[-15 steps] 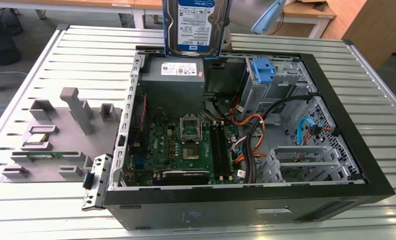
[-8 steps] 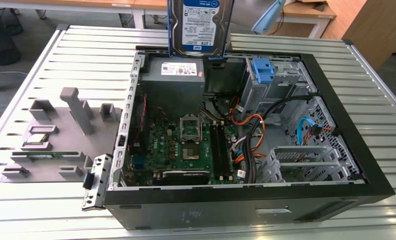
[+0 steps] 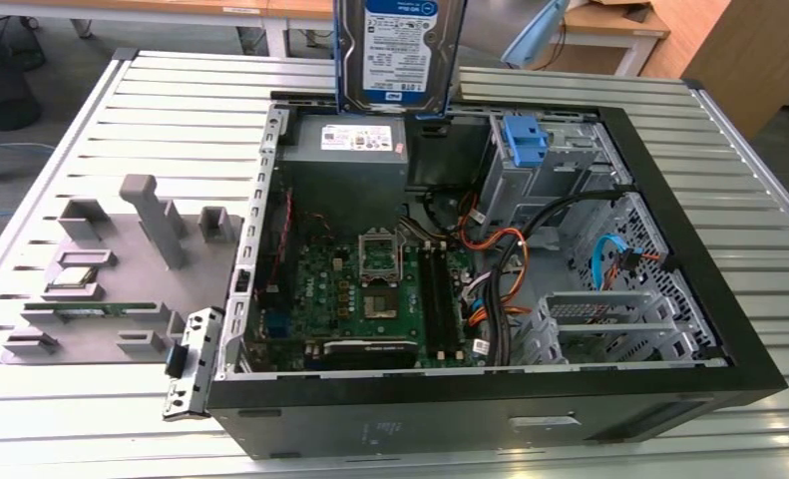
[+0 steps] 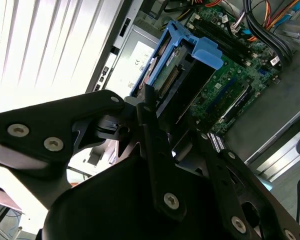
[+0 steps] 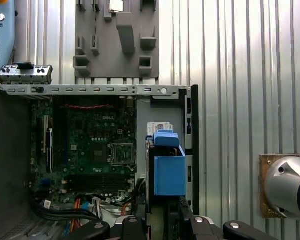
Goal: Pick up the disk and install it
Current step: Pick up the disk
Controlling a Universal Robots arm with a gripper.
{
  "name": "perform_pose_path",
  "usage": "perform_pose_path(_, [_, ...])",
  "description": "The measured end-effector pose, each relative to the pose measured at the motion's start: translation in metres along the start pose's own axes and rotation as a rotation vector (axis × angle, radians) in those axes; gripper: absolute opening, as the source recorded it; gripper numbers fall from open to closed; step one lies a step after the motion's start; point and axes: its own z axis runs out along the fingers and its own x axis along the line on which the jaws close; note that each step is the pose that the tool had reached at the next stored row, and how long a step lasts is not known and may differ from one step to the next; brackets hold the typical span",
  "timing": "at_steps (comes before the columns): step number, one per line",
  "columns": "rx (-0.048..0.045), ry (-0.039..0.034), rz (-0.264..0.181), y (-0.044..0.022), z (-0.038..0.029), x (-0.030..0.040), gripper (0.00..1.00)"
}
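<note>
Above case point(image 3: 501, 389) | disk point(image 3: 401, 50) upright, clamped by tool point(image 4: 169, 121) | motherboard point(image 3: 367, 289), cables point(image 3: 501, 269) inside

The room has even overhead light. In the exterior view the slatted table point(image 3: 128, 90) looks pale, with soft glare along its ribs, and the inside of the open computer case point(image 3: 501, 414) sits in mild shadow. In the second wrist view the table burns out to white. Against it the gripper point(image 4: 165, 107), clamped on the disk point(image 4: 187, 85), shows near-black. The first wrist view is evenly lit and the slats gleam.
</note>
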Motion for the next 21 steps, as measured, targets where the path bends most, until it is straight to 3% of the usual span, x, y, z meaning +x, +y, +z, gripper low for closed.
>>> perform_pose_path(21, [0.0003,0.0155,0.0,-0.0007,-0.0006,0.0123,0.35])
